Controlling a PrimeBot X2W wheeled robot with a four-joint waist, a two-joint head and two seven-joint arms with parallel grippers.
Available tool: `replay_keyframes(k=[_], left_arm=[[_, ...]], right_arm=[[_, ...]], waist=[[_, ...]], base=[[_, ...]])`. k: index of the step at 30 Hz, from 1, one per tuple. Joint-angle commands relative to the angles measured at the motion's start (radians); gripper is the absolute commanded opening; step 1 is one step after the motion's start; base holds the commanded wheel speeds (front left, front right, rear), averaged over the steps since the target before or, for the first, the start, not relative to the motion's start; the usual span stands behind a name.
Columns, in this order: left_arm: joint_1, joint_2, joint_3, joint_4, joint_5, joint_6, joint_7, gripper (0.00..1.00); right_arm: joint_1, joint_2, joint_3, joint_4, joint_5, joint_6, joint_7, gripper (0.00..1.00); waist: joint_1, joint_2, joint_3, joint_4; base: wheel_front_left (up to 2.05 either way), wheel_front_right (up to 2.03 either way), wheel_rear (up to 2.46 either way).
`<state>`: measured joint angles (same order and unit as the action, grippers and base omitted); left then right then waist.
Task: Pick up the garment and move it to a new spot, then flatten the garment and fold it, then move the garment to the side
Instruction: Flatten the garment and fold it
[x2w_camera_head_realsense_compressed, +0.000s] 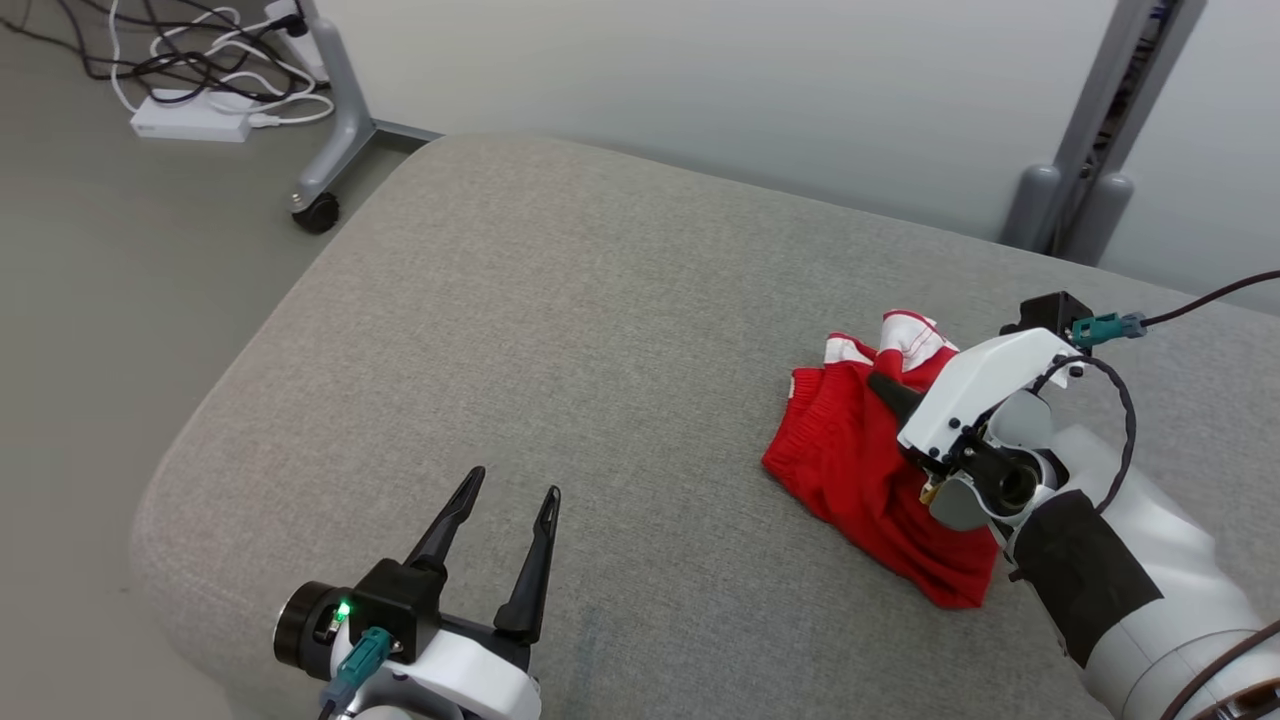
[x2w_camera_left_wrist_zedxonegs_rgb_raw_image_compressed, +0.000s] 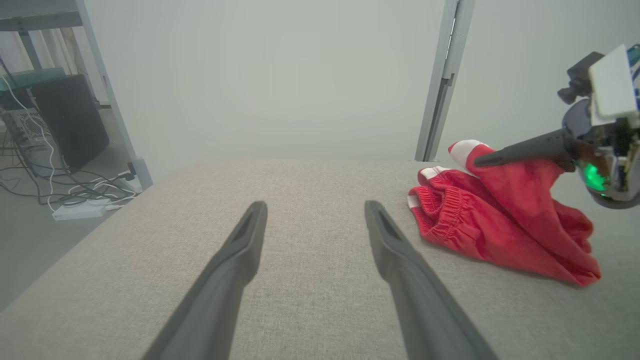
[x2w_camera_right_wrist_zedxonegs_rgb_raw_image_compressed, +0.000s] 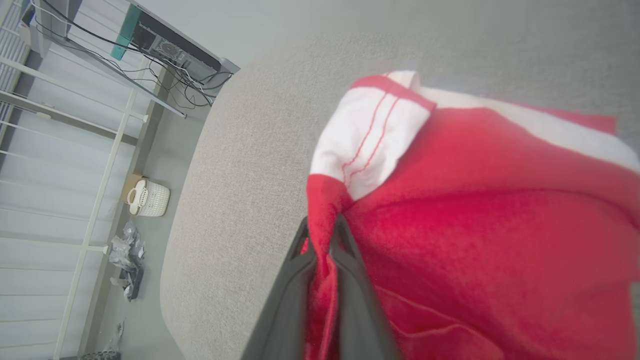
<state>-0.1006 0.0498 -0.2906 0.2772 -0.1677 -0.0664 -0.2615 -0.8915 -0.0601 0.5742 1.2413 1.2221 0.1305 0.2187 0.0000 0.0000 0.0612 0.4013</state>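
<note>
The right jaws are pinched together on a fold of the garment (x2w_camera_right_wrist_zedxonegs_rgb_raw_image_compressed: 475, 225). In the right wrist view their two dark fingers (x2w_camera_right_wrist_zedxonegs_rgb_raw_image_compressed: 285, 300) stand nearly touching, with a strip of red cloth squeezed between them just below the white cuff. The grip lifts that edge of the cloth, while the rest of the garment slumps in a crumpled heap on the bench (x2w_camera_head_realsense_compressed: 550, 300). The left jaws are spread wide and hold nothing. Their two fingers (x2w_camera_head_realsense_compressed: 450, 520) are clear of the cloth, over bare grey fabric near the bench's front left corner. There is one garment, red with white trim and a gathered waistband, and it lies toward the right side of the bench. It is well apart from the left jaws and off to their right, with the right jaws reaching into its upper part from the right. Beyond the bench's far left corner, on the floor (x2w_camera_head_realsense_compressed: 100, 300), lie one white power strip (x2w_camera_head_realsense_compressed: 190, 120) among a tangle of cables and one black wheel (x2w_camera_head_realsense_compressed: 315, 212) under a grey stand. In the right wrist view, one white basket (x2w_camera_right_wrist_zedxonegs_rgb_raw_image_compressed: 147, 197) stands on the floor.
</note>
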Motion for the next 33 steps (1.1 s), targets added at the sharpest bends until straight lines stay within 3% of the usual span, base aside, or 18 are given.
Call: replay_keyframes(k=[1, 3, 4, 5, 6, 12, 21, 26, 32, 33], left_arm=[[-0.016, 0.003, -0.004, 0.0, -0.006, 0.013, -0.004, 1.0], [-0.015, 0.003, -0.005, -0.001, -0.008, 0.017, -0.004, 1.0], [-0.015, 0.003, -0.005, -0.002, -0.008, 0.021, -0.004, 1.0], [-0.014, 0.003, -0.003, -0.004, -0.007, 0.025, -0.004, 1.0], [-0.013, 0.003, 0.0, -0.005, -0.007, 0.026, -0.004, 1.0], [0.001, 0.003, 0.024, -0.019, 0.005, 0.034, -0.004, 1.0], [0.02, 0.004, 0.058, -0.053, 0.027, 0.031, -0.004, 1.0], [0.029, 0.003, 0.074, -0.07, 0.039, 0.032, -0.004, 1.0], [0.027, 0.003, 0.079, -0.08, 0.044, 0.026, -0.004, 1.0], [0.024, 0.003, 0.077, -0.08, 0.045, 0.025, -0.004, 1.0]], right_arm=[[-0.005, -0.002, 0.006, 0.014, -0.012, 0.0, -0.022, 0.0], [-0.004, -0.001, 0.006, 0.021, -0.011, 0.0, -0.026, 0.0], [-0.005, 0.0, 0.012, 0.023, -0.019, 0.0, -0.031, 0.29], [-0.007, 0.001, 0.014, 0.024, -0.018, 0.0, -0.036, 0.75], [-0.008, 0.003, 0.012, 0.021, -0.01, 0.0, -0.034, 1.0], [0.016, -0.022, 0.023, -0.106, 0.002, 0.0, -0.073, 1.0], [0.125, -0.191, 0.148, -0.391, -0.096, 0.0, -0.3, 1.0], [0.175, -0.26, 0.231, -0.411, -0.166, 0.0, -0.391, 1.0], [0.171, -0.262, 0.273, -0.351, -0.201, 0.0, -0.43, 1.0], [0.164, -0.257, 0.28, -0.34, -0.208, 0.0, -0.439, 0.37]], waist=[[0.0, 0.0, 0.003, 0.009], [0.0, 0.0, 0.003, 0.01], [0.0, 0.0, 0.004, 0.009], [0.0, 0.0, 0.006, 0.007], [0.0, 0.0, 0.007, 0.002], [0.0, 0.0, 0.004, -0.037], [0.0, 0.0, 0.002, -0.094], [0.0, 0.0, 0.001, -0.11], [0.0, 0.0, 0.011, -0.123], [0.0, 0.0, 0.014, -0.123]], base=[[0.0, 0.0, 0.0], [0.0, 0.0, 0.0], [0.0, 0.0, 0.0], [0.0, 0.0, 0.0], [0.0, 0.0, 0.0], [0.0, 0.0, 0.0], [0.0, 0.0, 0.0], [0.0, 0.0, 0.0], [0.0, 0.0, 0.0], [0.0, 0.0, 0.0]])
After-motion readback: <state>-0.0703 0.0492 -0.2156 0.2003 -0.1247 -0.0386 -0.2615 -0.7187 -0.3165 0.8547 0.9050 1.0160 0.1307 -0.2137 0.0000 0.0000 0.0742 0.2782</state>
